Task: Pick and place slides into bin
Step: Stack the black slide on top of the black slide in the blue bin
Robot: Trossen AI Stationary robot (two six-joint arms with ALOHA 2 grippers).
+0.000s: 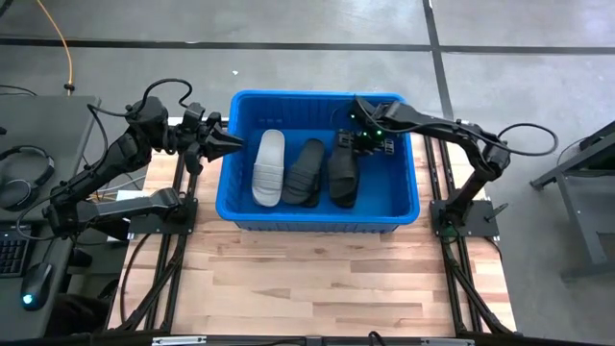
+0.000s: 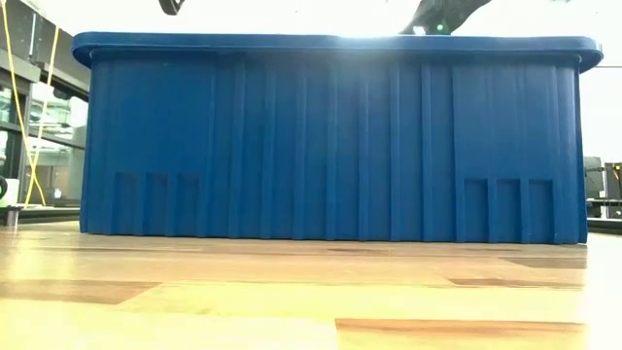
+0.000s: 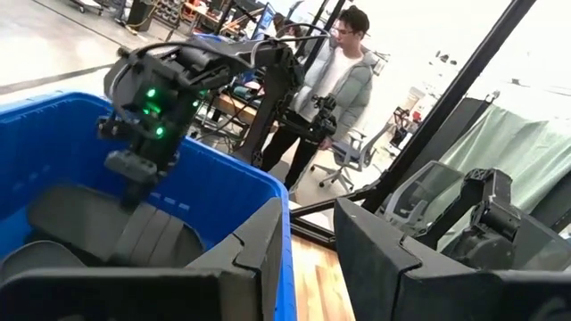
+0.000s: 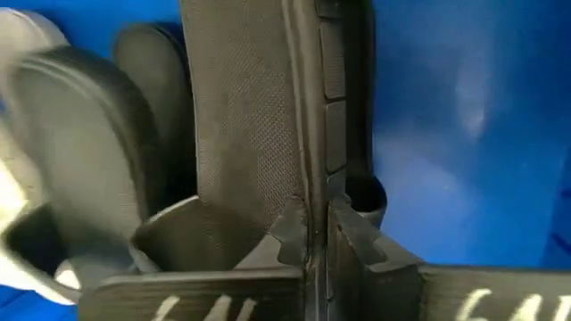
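High view, centre: one bin (image 1: pixel 415 197) holds several slides, one white (image 1: pixel 269 167) and the rest black (image 1: pixel 306 172). Right gripper (image 1: pixel 365 142), fingers pressed together, grips the rightmost slide (image 1: pixel 343 176). Left gripper (image 1: pixel 233 144), fingers slightly spread and empty, sits at the bin's left rim.

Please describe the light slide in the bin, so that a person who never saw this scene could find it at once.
Look in the big blue bin in the middle of the wooden table. Several slides lie inside, and the wanted one is the white slide at the end nearest the left tool. The others are black.
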